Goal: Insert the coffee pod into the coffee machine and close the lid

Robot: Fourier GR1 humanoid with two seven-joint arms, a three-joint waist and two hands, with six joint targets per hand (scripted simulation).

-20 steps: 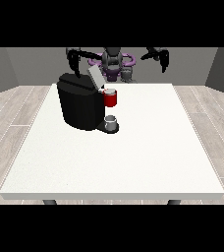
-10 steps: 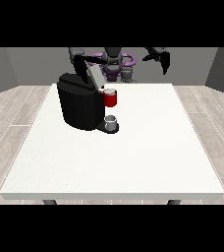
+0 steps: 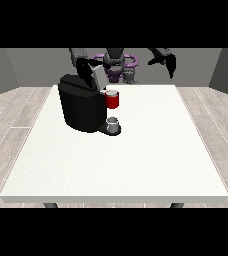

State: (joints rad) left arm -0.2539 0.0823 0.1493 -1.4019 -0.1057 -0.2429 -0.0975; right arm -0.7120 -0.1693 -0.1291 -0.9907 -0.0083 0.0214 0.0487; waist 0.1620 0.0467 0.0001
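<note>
**Camera placement: single front view**

One view only. The camera stands across the white table (image 3: 136,165) from the robot (image 3: 117,62), raised and angled down. It faces the robot, small at the top. The whole tabletop is in frame, near edge lowest. The coffee machine (image 3: 81,105) stands towards the far left. No second view exists for comparison.

A bare test room — grey walls (image 3: 6,70), wood-plank floor (image 3: 11,130), one white table (image 3: 136,165).
</note>
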